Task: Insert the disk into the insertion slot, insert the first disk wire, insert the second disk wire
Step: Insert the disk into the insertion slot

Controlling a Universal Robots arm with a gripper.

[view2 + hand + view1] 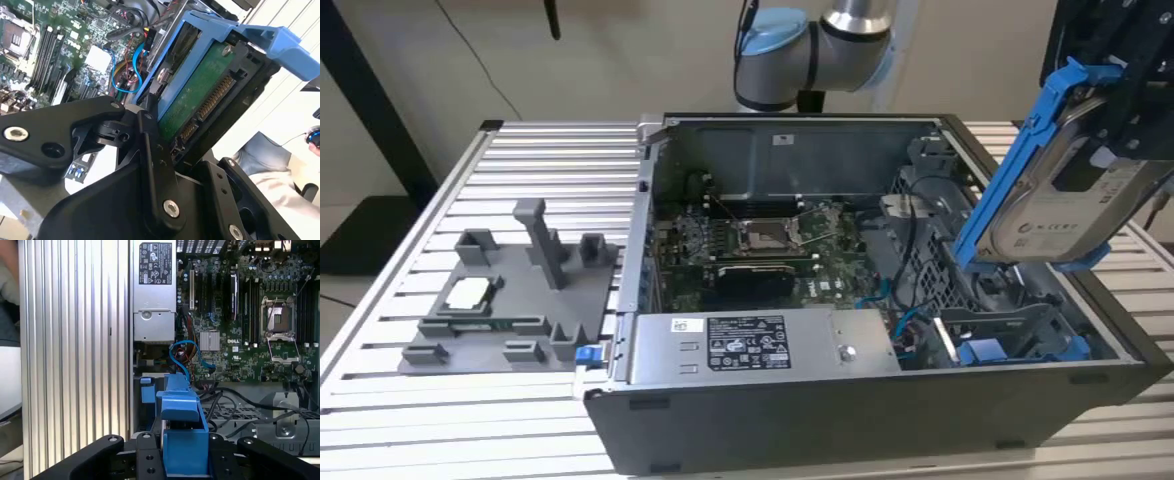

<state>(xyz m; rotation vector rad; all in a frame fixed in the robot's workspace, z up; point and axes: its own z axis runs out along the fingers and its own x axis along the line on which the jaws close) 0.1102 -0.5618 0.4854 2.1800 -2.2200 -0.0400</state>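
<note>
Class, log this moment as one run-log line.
tool: shut on disk | disk: held tilted above open computer case | slot: disk not in yet

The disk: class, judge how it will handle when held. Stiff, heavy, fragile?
Probably stiff: the disk hangs tilted from the gripper without sagging. Likely heavy for its size, being metal-bodied. Possibly fragile: its circuit board is bare.

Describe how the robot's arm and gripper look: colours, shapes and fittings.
The arm is a silver tube with pale blue joint caps. The gripper is matte black: flat angular links pinned with silver bolts.
</note>
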